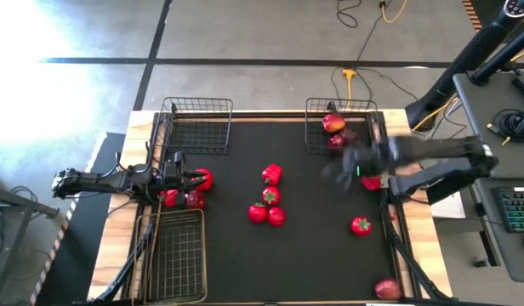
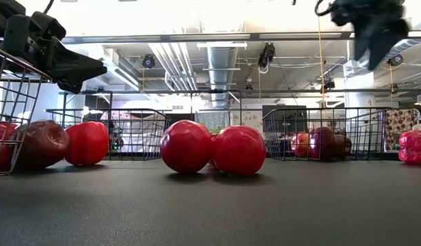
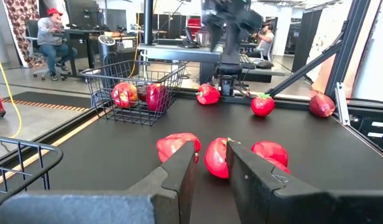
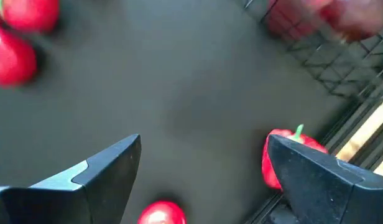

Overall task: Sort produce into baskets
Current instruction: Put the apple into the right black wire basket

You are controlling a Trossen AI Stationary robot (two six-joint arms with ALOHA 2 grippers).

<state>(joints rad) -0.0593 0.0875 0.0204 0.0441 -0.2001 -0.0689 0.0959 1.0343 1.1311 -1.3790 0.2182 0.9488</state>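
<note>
Red produce lies scattered on the black mat [image 1: 313,246]. A pepper [image 1: 271,174] and three round red fruits [image 1: 268,208] sit at the centre. Three more [image 1: 187,194] lie by my left gripper [image 1: 196,179], which is level at the left edge, its fingers [image 3: 179,171] partly open and holding nothing. Three fruits [image 1: 334,127] rest in the far right basket [image 1: 317,136]. My right gripper [image 4: 204,146] hovers blurred above the mat near that basket, wide open and holding nothing. A pepper [image 4: 275,149] and a tomato [image 4: 160,213] lie below it.
An empty basket [image 1: 196,125] stands at the far left and a longer one [image 1: 173,255] at the near left. A tomato [image 1: 361,225] and an apple [image 1: 387,289] lie on the right side. People sit at desks beyond the table [image 3: 51,31].
</note>
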